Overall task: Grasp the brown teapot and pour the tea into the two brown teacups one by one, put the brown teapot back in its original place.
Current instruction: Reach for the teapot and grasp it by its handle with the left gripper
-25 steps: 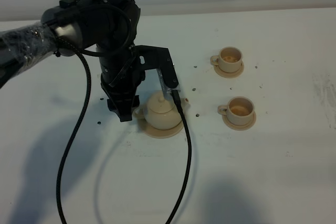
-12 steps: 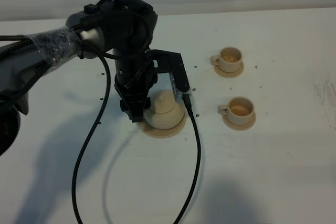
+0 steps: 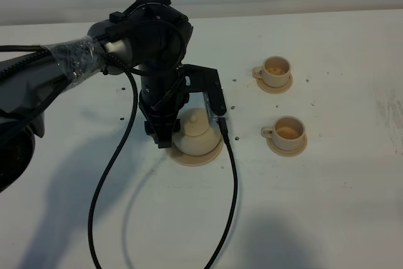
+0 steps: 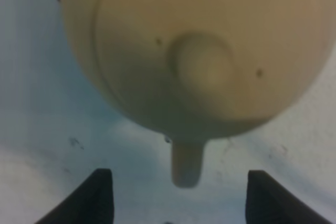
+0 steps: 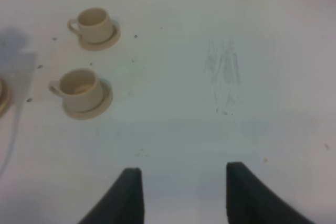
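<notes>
L gripper (image 4: 178, 195) closer, teapot (image 4: 199, 51) just ahead

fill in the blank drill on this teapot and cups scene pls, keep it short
1. The brown teapot stands on a wide ___.
2. Off to its right stand ___ teacups.
3. The left gripper hangs beside the teapot with its jaws ___.
4. The right gripper holds ___.

Missing words: saucer; two; open; nothing
</notes>
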Tool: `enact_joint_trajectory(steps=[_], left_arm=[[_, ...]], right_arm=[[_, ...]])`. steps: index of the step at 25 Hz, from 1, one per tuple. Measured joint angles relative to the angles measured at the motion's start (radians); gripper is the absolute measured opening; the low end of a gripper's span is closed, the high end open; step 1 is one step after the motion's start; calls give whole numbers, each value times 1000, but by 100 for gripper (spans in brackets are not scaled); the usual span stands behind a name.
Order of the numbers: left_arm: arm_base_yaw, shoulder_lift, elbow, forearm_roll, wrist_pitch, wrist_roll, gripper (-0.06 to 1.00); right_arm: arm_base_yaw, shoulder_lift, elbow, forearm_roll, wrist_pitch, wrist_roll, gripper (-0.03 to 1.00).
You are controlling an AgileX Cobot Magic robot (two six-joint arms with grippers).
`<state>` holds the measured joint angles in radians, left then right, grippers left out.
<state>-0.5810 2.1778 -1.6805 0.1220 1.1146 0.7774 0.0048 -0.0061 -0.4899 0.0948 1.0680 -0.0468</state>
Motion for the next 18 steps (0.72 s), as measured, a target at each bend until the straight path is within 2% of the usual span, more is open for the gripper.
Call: enact_joint_trajectory(steps=[5, 18], left_arm=[[0, 1, 0, -1, -35, 3, 54], [0, 32, -4, -23, -51, 9, 54]], right_arm=[[0, 0, 0, 0, 0, 0, 40], [0, 0, 0, 0, -1, 0, 40]])
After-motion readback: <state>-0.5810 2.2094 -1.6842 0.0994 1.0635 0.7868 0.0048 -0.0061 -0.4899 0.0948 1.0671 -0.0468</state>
